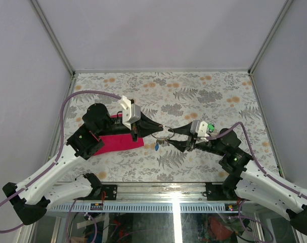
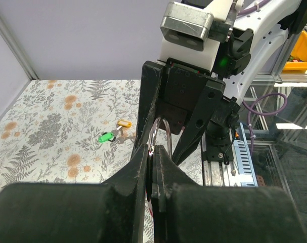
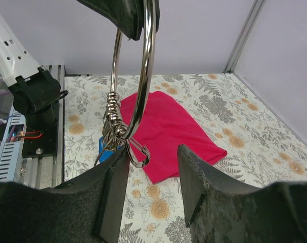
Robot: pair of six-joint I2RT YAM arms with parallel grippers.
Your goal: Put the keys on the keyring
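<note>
Slippage is the risk: black left gripper (image 2: 152, 152), jaws pinching the thin silvery wire keyring (image 3: 146, 71), could lose it if the black right gripper (image 3: 153, 154), jaws spread around it, knocks it

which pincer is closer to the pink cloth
left. the left pincer sits just past the edge of the pink cloth, clamped on the keyring; the right pincer is farther off, beyond the keyring

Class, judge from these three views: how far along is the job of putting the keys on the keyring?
Done: a blue key seems to hang on the keyring already. In hand: the left hand pinches the ring's top; the right hand stands open around its lower end. Left: the green key and yellow key lie on the table, off the ring.
</note>
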